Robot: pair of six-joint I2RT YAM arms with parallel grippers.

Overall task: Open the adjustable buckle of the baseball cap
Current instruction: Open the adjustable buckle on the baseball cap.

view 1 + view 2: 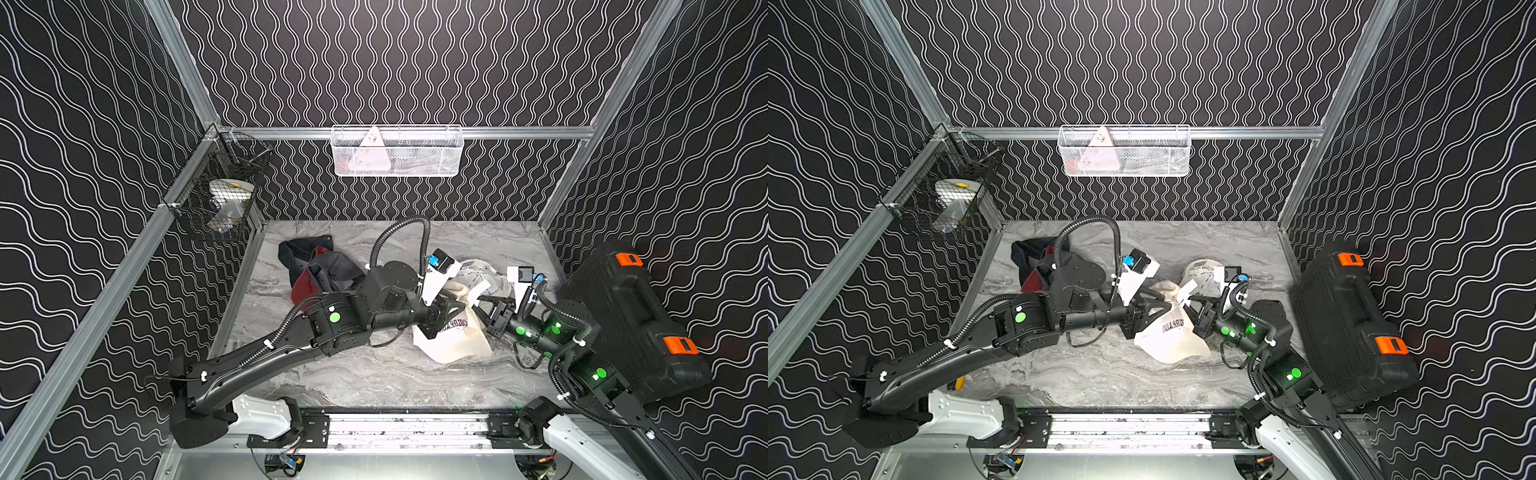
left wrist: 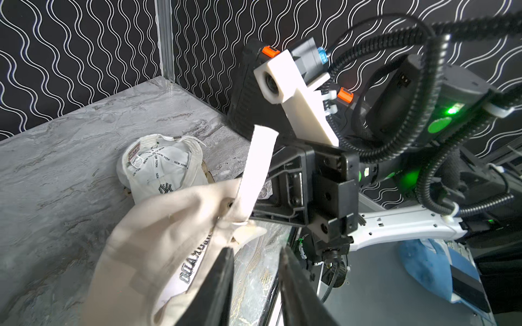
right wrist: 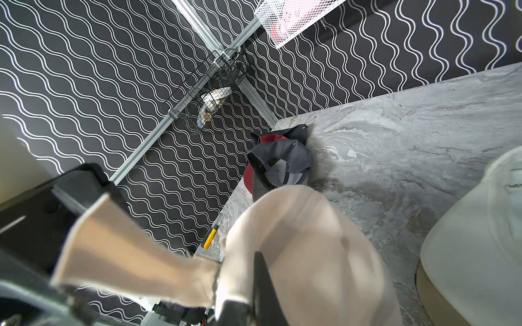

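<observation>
A: Right gripper [image 1: 484, 300] is pinching, jaws together, the back edge of the cream Colorado cap [image 1: 453, 340], between both arms over the marble table [image 1: 374, 374]. Left gripper [image 2: 255, 254] is standing apart, holding nothing.

B: Then one thin pinch is carrying everything. I am fearing the cap is going to slip, or the left one is catching crown cloth instead of the strap [image 2: 258, 163]. New York cap [image 2: 158, 169] and black case [image 1: 636, 316] are crowding nearby.

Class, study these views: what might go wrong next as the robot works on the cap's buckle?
1. The left gripper stands open, so the cream cap is held by the shut right gripper alone and may slip.
2. The loose strap sticks up; regrasping could catch fabric instead.
</observation>
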